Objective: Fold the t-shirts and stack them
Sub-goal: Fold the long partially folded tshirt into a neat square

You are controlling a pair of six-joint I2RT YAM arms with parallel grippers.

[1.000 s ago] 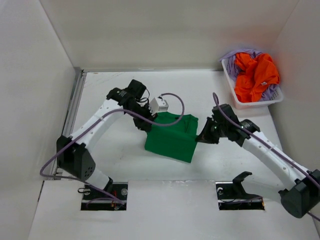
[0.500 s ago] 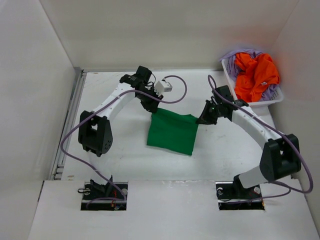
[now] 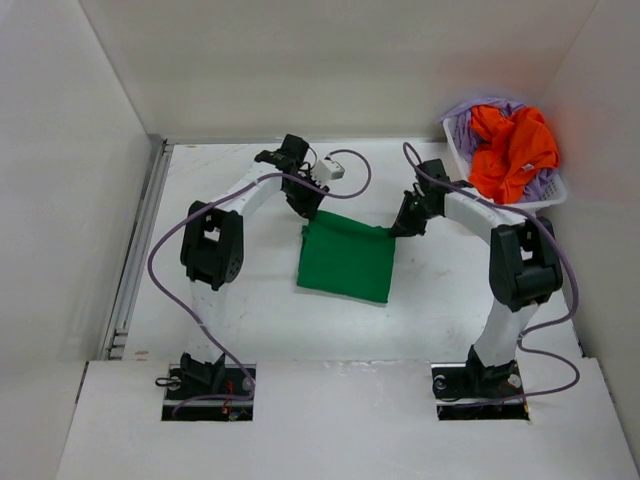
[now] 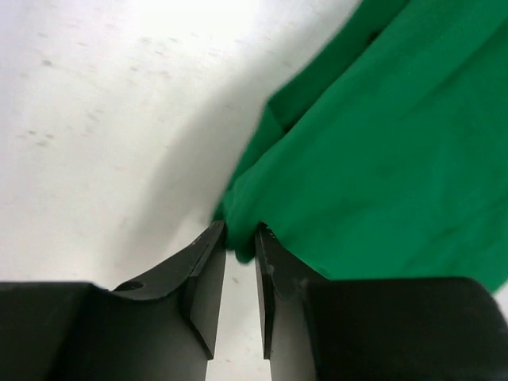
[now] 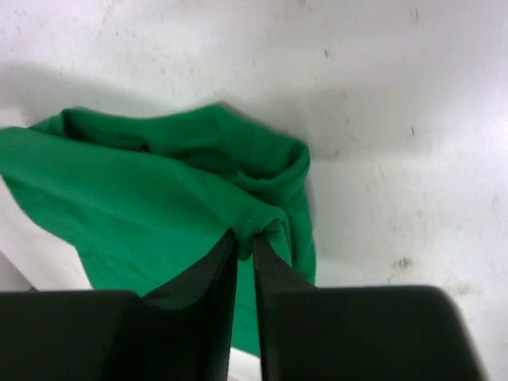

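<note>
Where the left arm reaches: out across the table (image 3: pixel 255 310) to the far left corner of the green shirt (image 3: pixel 347 262), and the left gripper (image 4: pixel 238 236) is right on that corner.
Left gripper: jaws a narrow slit apart, with a small nub of green hem sitting between the tips and touched on both sides. A light pinch, nothing else in there.
Left wrist view: bare white table to the left of the fingers (image 4: pixel 208 278), green cloth spreading away up and to the right, a folded edge showing along its left side.
Green shirt: mid-table, between the two arms, folded into a rough rectangle and lying flat apart from its two far corners. Well apart from the basket (image 3: pixel 510 209).
Right gripper (image 5: pixel 244 238): down on the far right corner of the green shirt, jaws almost together, a thin fold of green clamped at the very tips.
Right wrist view: the cloth rises in a little peak to the tips, a rolled hem curls behind it, and marked white table lies beyond.
Basket: white, at the far right corner of the table, close to the right wall.
Orange shirt (image 3: pixel 512 150): a crumpled heap on top in the basket, unfolded.
Purple shirt (image 3: pixel 468 124): under the orange one, peeking out along the far rim and the right side.
</note>
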